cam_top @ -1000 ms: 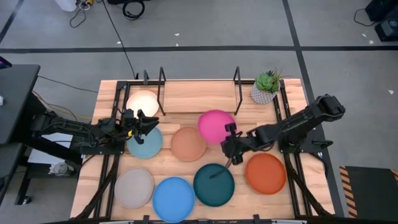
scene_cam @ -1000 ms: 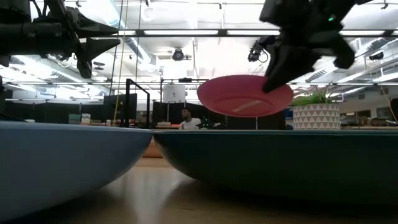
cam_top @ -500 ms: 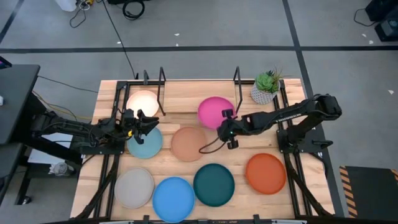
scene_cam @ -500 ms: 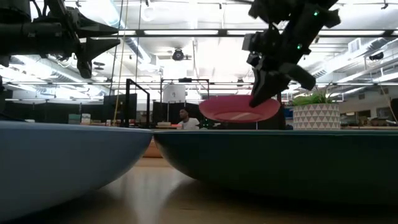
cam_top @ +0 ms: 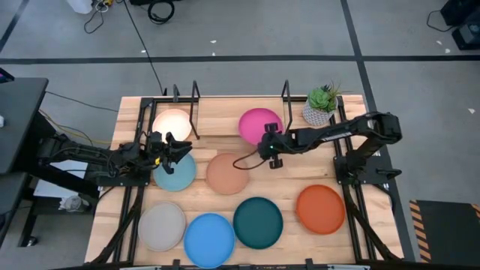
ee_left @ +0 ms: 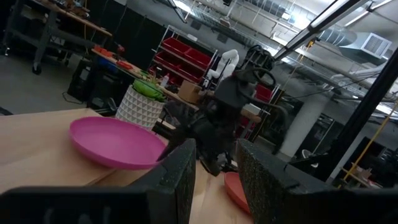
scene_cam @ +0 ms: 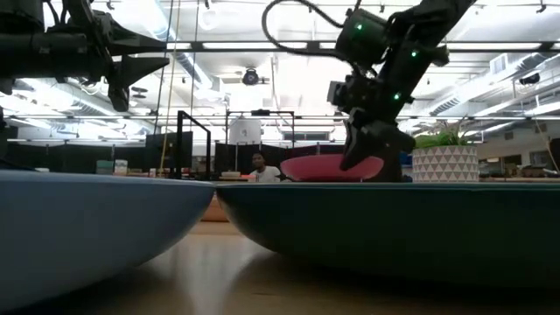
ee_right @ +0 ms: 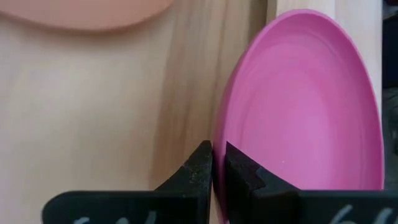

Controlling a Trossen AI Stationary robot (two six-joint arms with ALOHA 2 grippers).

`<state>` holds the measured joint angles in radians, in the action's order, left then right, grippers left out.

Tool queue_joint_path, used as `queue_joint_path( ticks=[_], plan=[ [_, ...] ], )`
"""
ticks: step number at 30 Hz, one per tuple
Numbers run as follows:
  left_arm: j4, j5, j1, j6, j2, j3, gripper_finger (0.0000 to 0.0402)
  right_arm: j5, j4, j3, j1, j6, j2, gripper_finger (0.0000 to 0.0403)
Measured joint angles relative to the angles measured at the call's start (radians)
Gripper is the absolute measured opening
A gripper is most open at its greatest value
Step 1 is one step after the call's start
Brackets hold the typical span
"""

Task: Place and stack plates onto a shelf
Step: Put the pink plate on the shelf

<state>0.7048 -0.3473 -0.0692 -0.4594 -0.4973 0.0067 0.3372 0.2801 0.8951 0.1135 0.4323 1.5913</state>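
The magenta plate (cam_top: 260, 124) is over the right part of the shelf (cam_top: 225, 116), a light wood plank between black rods. My right gripper (cam_top: 268, 148) is shut on the plate's near edge. The cream plate (cam_top: 172, 122) lies flat on the table, left of the shelf. My left gripper (cam_top: 181, 148) hovers open above the pale blue plate (cam_top: 175, 172). The peach plate (cam_top: 227, 172), teal plate (cam_top: 258, 221), bright blue plate (cam_top: 209, 238), grey-beige plate (cam_top: 161, 226) and orange plate (cam_top: 320, 208) lie flat on the table. My right gripper (ee_right: 217, 163) pinches the magenta plate's rim (ee_right: 219, 138) at its near edge, one finger (ee_right: 200, 165) below the rim and one above. The fingers come slanting from the near-right side. The plate (scene_cam: 325, 166) is about level, low over the shelf plank; whether it touches the plank I cannot tell.
A small potted plant (cam_top: 321, 105) stands at the shelf's right end, close to the magenta plate. Black upright rods (cam_top: 286, 97) frame the shelf. Bare wood shows between the cream and magenta plates. A person (scene_cam: 260, 166) sits far behind the table.
My right gripper has carried the magenta plate from above the table's middle toward the far edge, and has lowered it to just over the shelf plank. The plate has gone from high and tilted to low and about level. The left arm has kept still.
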Motion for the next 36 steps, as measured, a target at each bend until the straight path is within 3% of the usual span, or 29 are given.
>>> queue_joint_path(
  ticks=[14,36],
  plan=[
    [-0.001,0.0,0.0,0.0,0.0,0.0,0.0123,-0.021,-0.072,0.0,0.126,0.024,0.05,0.0031],
    [-0.001,0.0,0.0,0.0,0.0,0.0,0.0123,-0.051,-0.086,0.0,0.132,0.034,0.05,0.0036]
  ],
)
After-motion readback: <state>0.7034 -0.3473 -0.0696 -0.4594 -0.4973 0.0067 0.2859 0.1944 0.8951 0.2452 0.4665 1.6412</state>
